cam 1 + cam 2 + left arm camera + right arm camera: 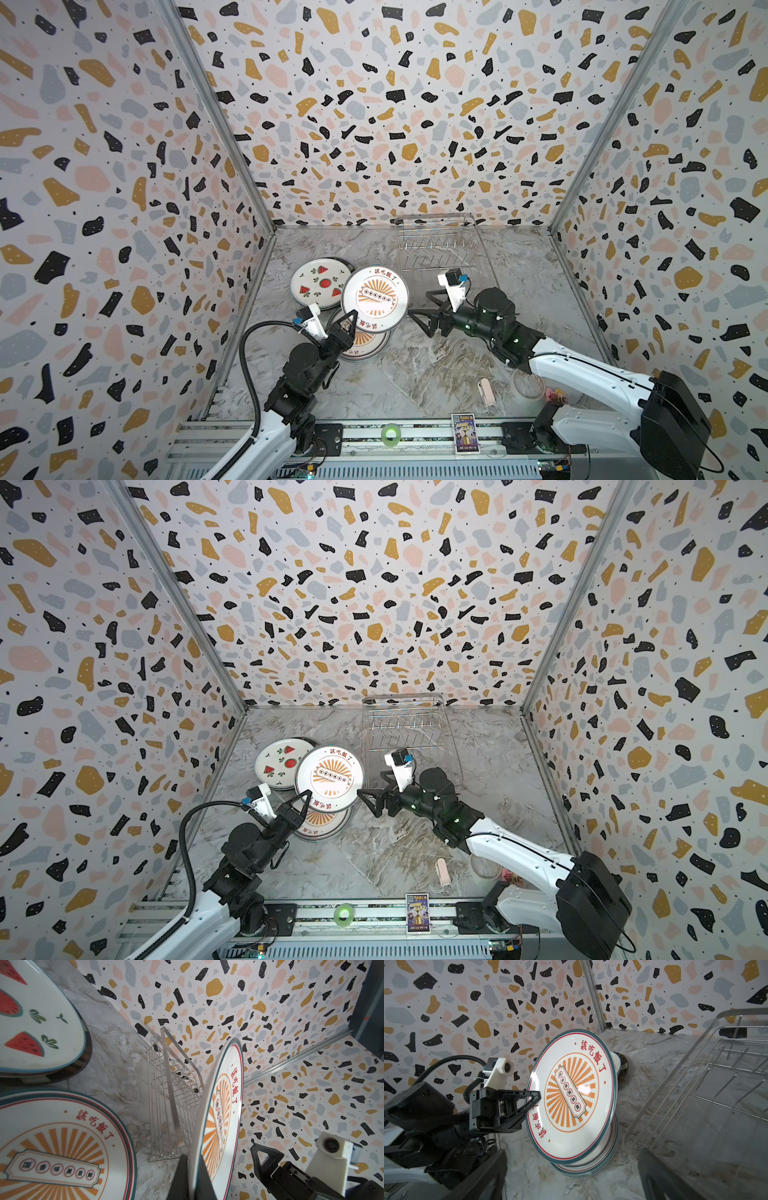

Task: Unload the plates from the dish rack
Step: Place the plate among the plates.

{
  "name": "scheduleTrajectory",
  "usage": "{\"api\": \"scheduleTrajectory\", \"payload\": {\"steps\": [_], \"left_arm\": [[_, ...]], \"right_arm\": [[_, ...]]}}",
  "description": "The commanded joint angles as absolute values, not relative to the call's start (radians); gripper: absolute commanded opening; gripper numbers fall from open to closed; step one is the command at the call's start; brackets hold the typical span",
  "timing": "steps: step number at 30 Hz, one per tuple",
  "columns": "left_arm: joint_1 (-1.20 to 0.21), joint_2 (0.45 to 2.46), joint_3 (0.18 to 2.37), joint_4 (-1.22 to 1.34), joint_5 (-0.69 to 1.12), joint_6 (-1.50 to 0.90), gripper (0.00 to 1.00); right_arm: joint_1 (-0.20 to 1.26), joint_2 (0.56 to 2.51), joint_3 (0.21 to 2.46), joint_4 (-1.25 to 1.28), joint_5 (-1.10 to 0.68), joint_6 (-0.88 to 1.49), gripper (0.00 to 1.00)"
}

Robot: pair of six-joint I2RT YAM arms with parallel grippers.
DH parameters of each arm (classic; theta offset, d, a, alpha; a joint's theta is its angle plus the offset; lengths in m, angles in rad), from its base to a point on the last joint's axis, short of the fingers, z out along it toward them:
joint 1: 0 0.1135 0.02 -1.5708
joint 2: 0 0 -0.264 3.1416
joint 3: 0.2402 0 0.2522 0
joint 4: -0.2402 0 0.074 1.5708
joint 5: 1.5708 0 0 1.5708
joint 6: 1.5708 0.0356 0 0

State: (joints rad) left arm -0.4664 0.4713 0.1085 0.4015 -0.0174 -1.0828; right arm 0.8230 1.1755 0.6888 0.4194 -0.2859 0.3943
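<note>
Marble table (436, 353) beside empty dish rack (436, 218): pinching sunburst plate (375, 293) by rim with left fingers (535, 1095), right fingers (660, 1180) wide, empty; gripping thinly, risking slipping onto stacked plates (365, 349).

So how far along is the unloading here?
Nearly done. The dish rack shows no plates. The watermelon plate and a flat sunburst plate lie on the table. In hand: the left gripper pinches a tilted sunburst plate by its rim; the right gripper is open beside it. Left: laying it down.
</note>
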Motion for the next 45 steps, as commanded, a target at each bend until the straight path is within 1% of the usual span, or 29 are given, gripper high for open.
{"api": "scheduleTrajectory", "payload": {"steps": [1, 5, 11, 20, 25, 28, 31, 32, 34, 36, 38, 39, 40, 45], "left_arm": [[-0.455, 0.419, 0.108, 0.277, -0.11, -1.137, 0.0], [-0.451, 0.375, 0.117, 0.146, -0.189, -1.169, 0.0], [-0.449, 0.403, 0.139, 0.013, -0.236, -1.229, 0.0], [-0.448, 0.466, 0.143, -0.051, -0.223, -1.313, 0.0], [-0.448, 0.512, 0.092, 0.046, -0.166, -1.348, 0.0], [-0.449, 0.53, 0.134, -0.057, -0.219, -1.332, 0.0], [-0.449, 0.516, 0.114, -0.031, -0.213, -1.342, 0.0], [-0.449, 0.512, 0.102, -0.008, -0.2, -1.346, 0.02], [-0.449, 0.512, 0.084, 0.022, -0.185, -1.347, 0.11], [-0.449, 0.52, 0.098, -0.005, -0.198, -1.336, 0.21], [-0.449, 0.521, 0.116, -0.039, -0.223, -1.321, 0.34], [-0.449, 0.518, 0.119, -0.044, -0.228, -1.32, 0.38], [-0.448, 0.513, 0.117, -0.043, -0.235, -1.318, 0.4], [-0.449, 0.482, 0.118, -0.073, -0.281, -1.315, 0.41]], "right_arm": [[0.863, 1.183, 0.735, 0.405, -0.201, 0.33, 0.99], [0.898, 1.215, 0.76, 0.39, -0.18, 0.311, 0.99], [0.962, 1.249, 0.782, 0.395, -0.092, 0.272, 0.99], [0.998, 1.304, 0.834, 0.362, -0.064, 0.247, 0.99], [1.014, 1.328, 0.856, 0.351, -0.047, 0.243, 0.99], [1.025, 1.327, 0.854, 0.35, -0.03, 0.241, 0.99], [1.028, 1.329, 0.856, 0.344, -0.013, 0.239, 0.99], [1.028, 1.328, 0.858, 0.341, -0.011, 0.24, 0.99], [1.029, 1.327, 0.859, 0.337, -0.007, 0.24, 0.99], [1.031, 1.325, 0.857, 0.339, -0.006, 0.239, 0.99], [1.031, 1.324, 0.857, 0.339, -0.002, 0.241, 0.99], [1.032, 1.324, 0.857, 0.339, 0.0, 0.24, 0.99], [1.032, 1.325, 0.857, 0.339, 0.0, 0.24, 0.99], [1.032, 1.323, 0.856, 0.339, 0.006, 0.241, 0.99]]}}
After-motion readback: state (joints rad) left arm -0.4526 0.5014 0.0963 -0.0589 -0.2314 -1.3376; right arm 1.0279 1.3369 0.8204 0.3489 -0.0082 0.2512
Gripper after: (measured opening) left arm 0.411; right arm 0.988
